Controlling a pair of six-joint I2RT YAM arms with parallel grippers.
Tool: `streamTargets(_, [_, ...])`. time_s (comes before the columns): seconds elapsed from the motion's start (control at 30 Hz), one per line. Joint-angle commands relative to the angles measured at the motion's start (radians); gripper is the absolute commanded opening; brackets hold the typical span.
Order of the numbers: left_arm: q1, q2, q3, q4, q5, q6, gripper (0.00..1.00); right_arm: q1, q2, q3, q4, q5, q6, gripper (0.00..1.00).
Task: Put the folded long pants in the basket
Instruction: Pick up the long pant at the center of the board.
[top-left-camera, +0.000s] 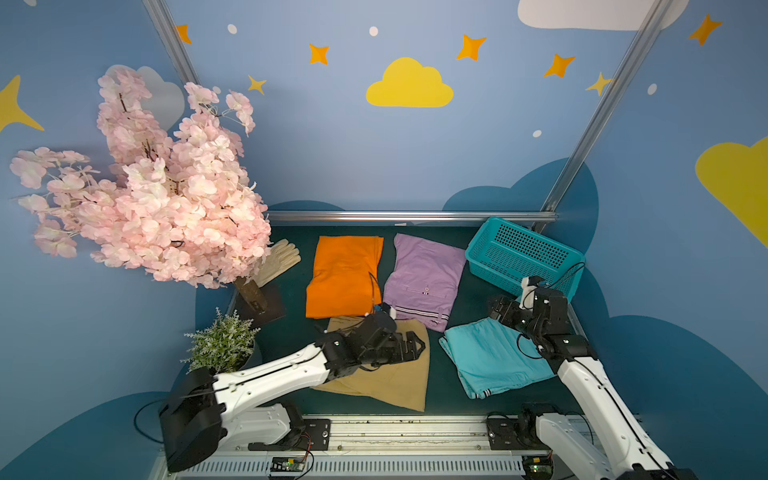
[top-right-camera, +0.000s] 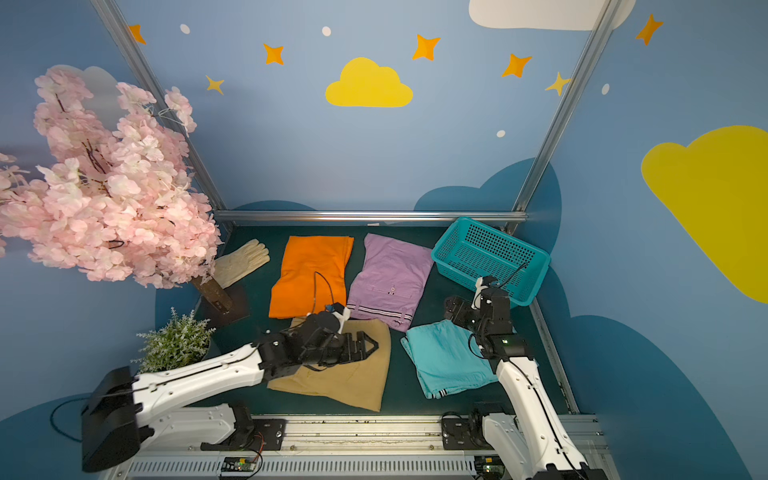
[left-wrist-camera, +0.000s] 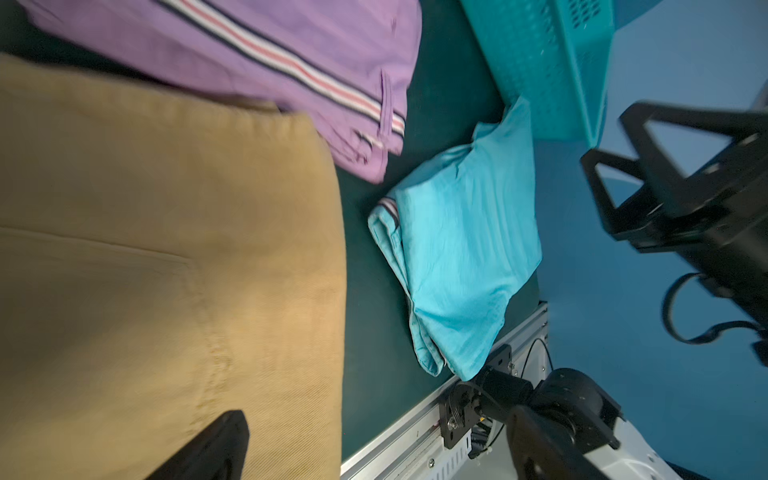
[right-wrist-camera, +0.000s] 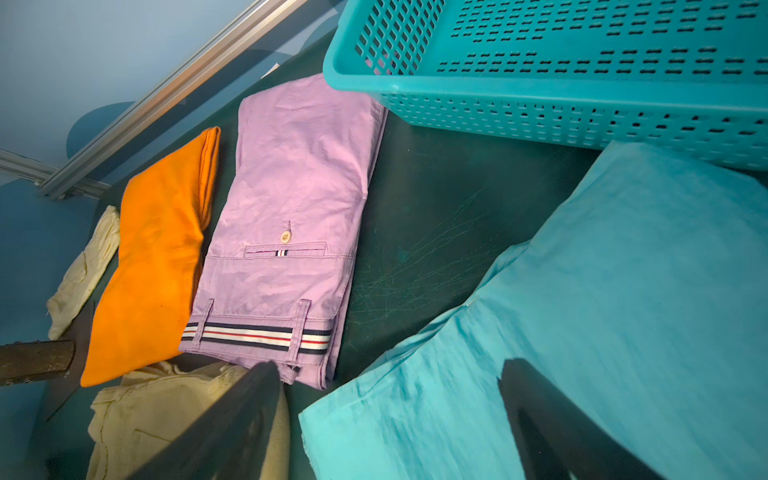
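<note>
Khaki pants (top-left-camera: 399, 382), then turquoise (top-left-camera: 490, 357), orange (top-left-camera: 340, 274) and lilac (top-left-camera: 424, 270), lie outside the basket (top-left-camera: 528, 251).

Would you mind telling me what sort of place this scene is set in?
Probably a staged robot test booth styled as a nursery: blue wall with yellow cloud decal, aluminium frame rail, and artificial pink blossom tree.
</note>
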Motion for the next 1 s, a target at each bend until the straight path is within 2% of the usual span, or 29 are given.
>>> streamTargets(0.0, [-0.051,0.174,0.055,0.117,-0.015,-0.082,0.99,0.0,-0.005,-0.013,-0.005,-0.038,-0.022,0.89])
streamTargets(0.17, [-0.061,0.417,0.169,0.306,0.135,-0.099,0.92,-0.001,-0.003,-0.013,-0.035,-0.048,-0.045,0.9])
streamTargets(0.3, [-0.09,0.523,0.246,0.329,0.15,-0.106,0.88,-0.001,0.009,-0.021,-0.019,-0.07,-0.026,0.91])
streamTargets(0.43, [-0.111,0.571,0.24,0.382,0.146,-0.141,0.85,-0.001,0.041,0.003,-0.021,-0.118,-0.017,0.91])
streamTargets(0.77, [-0.119,0.669,0.287,0.431,0.167,-0.136,0.77,-0.002,0.038,0.003,-0.055,-0.125,-0.009,0.9])
streamTargets(0.87, [-0.118,0.695,0.298,0.439,0.165,-0.13,0.63,-0.002,0.015,-0.012,-0.051,-0.11,0.004,0.9])
streamTargets(0.97, [-0.116,0.719,0.314,0.436,0.165,-0.126,0.55,-0.003,-0.004,-0.031,-0.033,-0.107,-0.006,0.91])
